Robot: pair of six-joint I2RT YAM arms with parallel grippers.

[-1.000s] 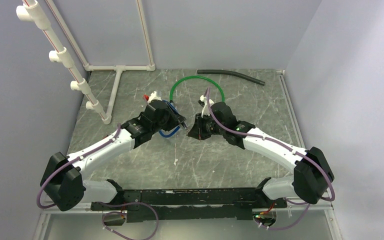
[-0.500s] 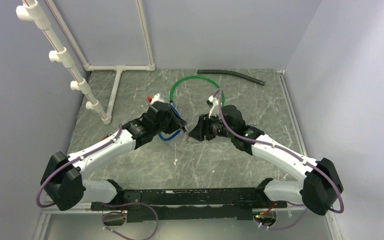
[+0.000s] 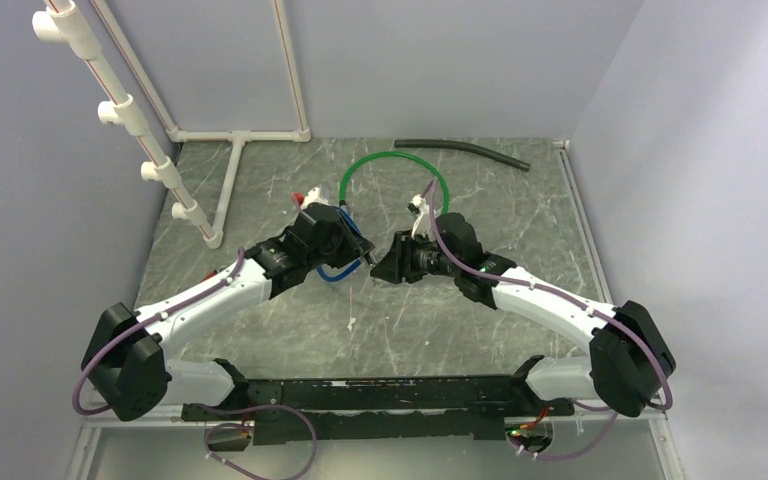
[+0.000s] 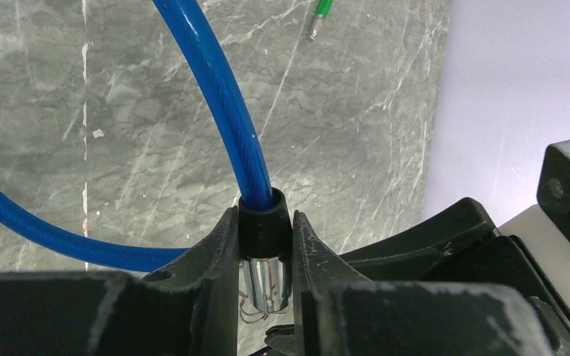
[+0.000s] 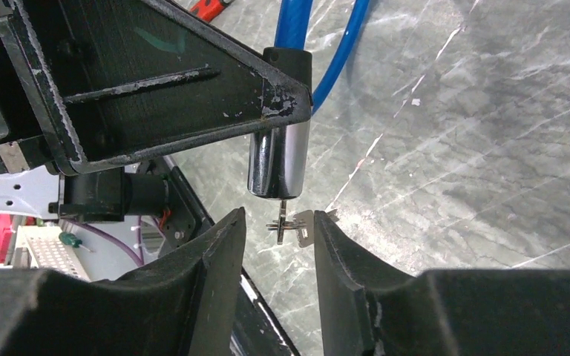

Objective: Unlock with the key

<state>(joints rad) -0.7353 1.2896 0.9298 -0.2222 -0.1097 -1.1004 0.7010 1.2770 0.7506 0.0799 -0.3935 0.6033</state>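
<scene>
Now: chrome lock cylinder [image 5: 278,167] on blue cable [image 4: 215,96], axis upright in R-wrist view, keyway end toward R gripper [image 5: 278,222], mid-table. L gripper [image 4: 266,259] clamps it. Silver key [image 5: 302,227] at keyway; R jaws part-open astride key. Arms angled inward.

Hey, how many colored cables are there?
2. The blue cable is clamped at its lock end by the left gripper; the green cable lies looped on the table behind it.

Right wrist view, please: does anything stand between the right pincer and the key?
Nothing visible does. The key hangs just beneath the chrome lock cylinder, already inside the open gap of the right pincer.
</scene>
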